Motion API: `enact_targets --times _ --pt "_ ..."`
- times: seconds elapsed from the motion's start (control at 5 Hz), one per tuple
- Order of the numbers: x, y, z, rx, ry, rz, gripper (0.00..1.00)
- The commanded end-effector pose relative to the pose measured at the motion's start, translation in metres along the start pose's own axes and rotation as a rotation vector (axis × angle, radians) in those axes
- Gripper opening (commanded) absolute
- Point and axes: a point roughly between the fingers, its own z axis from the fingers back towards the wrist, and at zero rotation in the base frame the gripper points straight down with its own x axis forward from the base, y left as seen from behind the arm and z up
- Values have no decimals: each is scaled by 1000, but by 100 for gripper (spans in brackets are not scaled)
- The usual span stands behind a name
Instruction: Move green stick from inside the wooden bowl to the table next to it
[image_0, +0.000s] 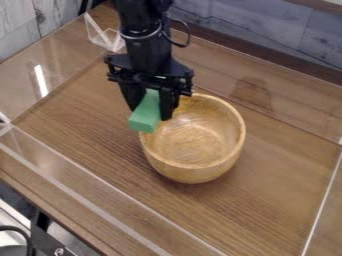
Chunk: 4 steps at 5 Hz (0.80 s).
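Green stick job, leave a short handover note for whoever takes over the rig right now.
Gripper: shut on the green stick, pointing straight down.
Green stick: not yet in the wooden bowl, held in the air over the bowl's left rim.
Wooden bowl: on the table, hollow empty.
Done: stick picked up and brought to the bowl.
Left: set it down in the bowl and release.

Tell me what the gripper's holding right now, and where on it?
The gripper holds the green stick, clamped by its upper end; the lower end hangs free at the wooden bowl's rim.
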Motion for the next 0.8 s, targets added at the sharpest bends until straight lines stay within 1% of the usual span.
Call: enact_targets --times 0.0,0.2,0.4,0.6 --pt "5 -4 12 0 -57 -15 0" --pt "5 -5 12 -1 -55 -16 0" --pt "9 -14 10 -5 -51 -17 0" --pt "14 -34 7 -19 -47 -29 0"
